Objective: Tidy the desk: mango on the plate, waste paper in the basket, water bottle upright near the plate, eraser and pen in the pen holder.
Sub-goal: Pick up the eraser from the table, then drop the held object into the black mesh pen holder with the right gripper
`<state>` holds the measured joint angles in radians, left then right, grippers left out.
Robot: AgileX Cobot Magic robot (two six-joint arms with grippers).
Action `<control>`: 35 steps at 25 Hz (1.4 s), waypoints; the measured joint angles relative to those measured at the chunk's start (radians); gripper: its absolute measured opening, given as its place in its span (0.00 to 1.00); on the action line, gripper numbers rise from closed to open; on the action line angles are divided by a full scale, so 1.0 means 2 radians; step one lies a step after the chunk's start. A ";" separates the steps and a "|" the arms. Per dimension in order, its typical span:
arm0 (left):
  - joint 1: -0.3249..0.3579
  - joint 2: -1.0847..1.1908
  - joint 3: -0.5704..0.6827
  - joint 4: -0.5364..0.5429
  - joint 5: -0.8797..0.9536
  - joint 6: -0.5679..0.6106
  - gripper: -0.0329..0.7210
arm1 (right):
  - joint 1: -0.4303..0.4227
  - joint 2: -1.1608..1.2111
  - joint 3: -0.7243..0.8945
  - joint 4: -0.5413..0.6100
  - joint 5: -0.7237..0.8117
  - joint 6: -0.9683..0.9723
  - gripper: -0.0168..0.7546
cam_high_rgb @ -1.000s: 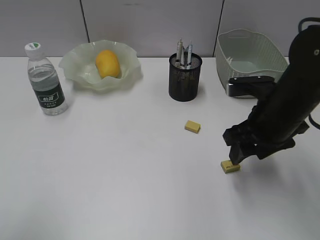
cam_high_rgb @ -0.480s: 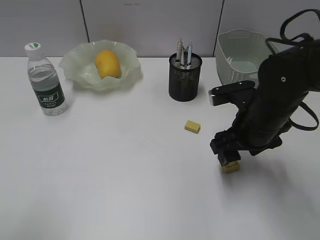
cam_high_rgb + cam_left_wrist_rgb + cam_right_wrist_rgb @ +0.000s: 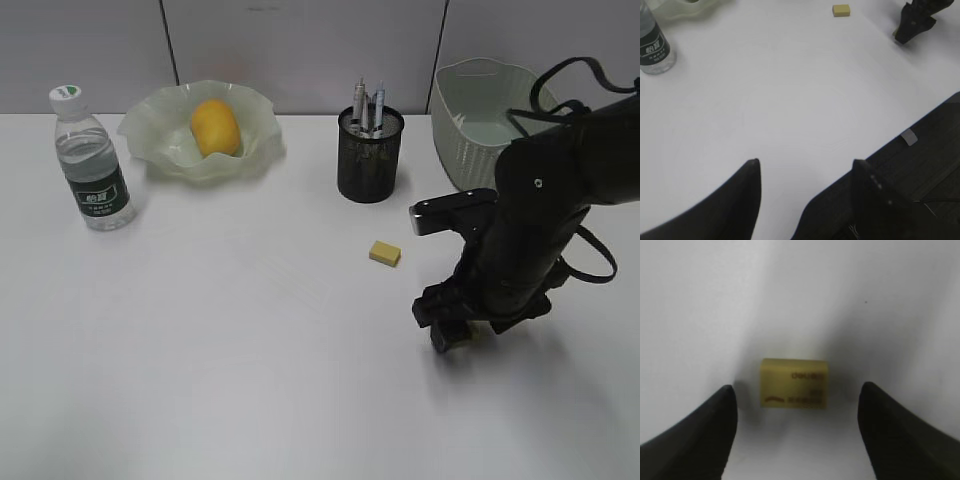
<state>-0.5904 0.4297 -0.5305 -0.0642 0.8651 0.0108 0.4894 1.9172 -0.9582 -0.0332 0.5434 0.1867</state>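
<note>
The right gripper [image 3: 452, 335] had shifted left and lowered over the near eraser [image 3: 793, 383] on the desk [image 3: 230, 350] — jaws apart, straddling it without contact; the second eraser [image 3: 385, 253] lay unmoved.

The white desk [image 3: 250, 380] carried a water bottle [image 3: 90, 160], plate [image 3: 255, 130], pen holder [image 3: 369, 160] and basket [image 3: 470, 140]. One eraser [image 3: 793, 383] lay between the right gripper's [image 3: 795, 432] spread fingers, another eraser [image 3: 385, 253] just beyond.
</note>
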 joint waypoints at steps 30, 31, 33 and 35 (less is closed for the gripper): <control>0.000 -0.001 0.000 0.000 0.000 0.000 0.62 | 0.000 0.023 -0.240 -0.013 0.117 -0.002 0.43; 0.000 -0.001 0.000 0.000 0.000 0.000 0.62 | 0.000 0.025 -0.264 -0.019 0.117 -0.002 0.43; 0.000 -0.001 0.000 0.000 0.000 0.000 0.62 | -0.001 0.030 -0.321 -0.031 0.116 -0.002 0.43; 0.000 -0.001 0.000 0.000 0.000 0.000 0.62 | -0.004 0.042 -0.369 -0.037 0.110 -0.001 0.43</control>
<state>-0.5904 0.4267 -0.5305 -0.0642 0.8651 0.0108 0.4812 2.0012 -1.6970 -0.1062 0.7625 0.1857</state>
